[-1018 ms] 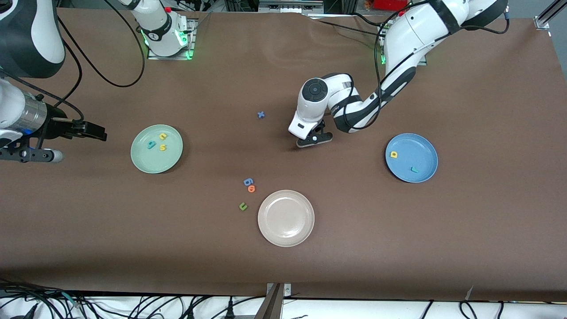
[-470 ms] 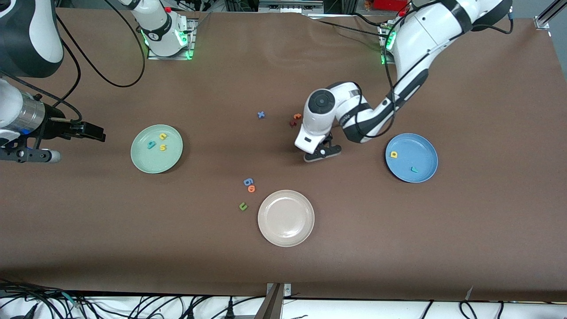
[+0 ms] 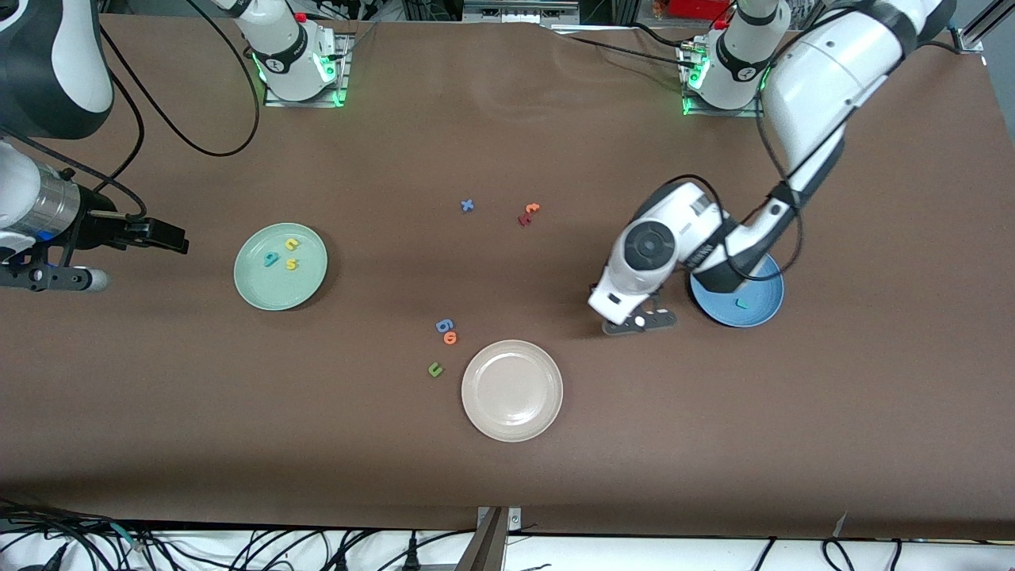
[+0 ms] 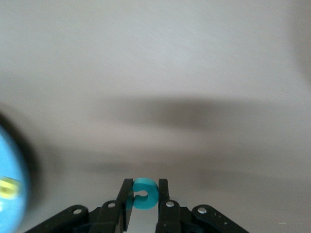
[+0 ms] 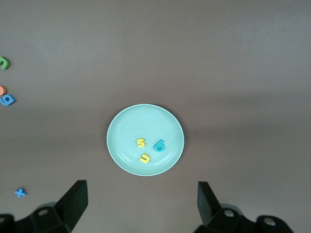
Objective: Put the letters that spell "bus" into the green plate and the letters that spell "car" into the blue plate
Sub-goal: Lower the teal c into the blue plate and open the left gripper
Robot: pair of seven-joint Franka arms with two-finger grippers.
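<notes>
Mint-green plate (image 3: pixel 280 266) in the front view already carries b, u and s, while the blue plate (image 3: pixel 741 305), partly under the left arm, shows only a teal r (image 3: pixel 742 303). Left wrist view: left gripper (image 4: pixel 144 206) fingers clamp the teal c (image 4: pixel 144 193) above bare bench beside that plate, so delivery looks near. Right wrist view: right gripper (image 5: pixel 141 201) waits spread wide over the green plate; no readable writing besides the letters.

Brown table (image 3: pixel 833 412) is holding a green plate (image 3: pixel 258 289), blue plate (image 3: pixel 757 313), cream plate (image 3: pixel 511 424), plus loose letters (image 3: pixel 445 326) sitting mid-table.
</notes>
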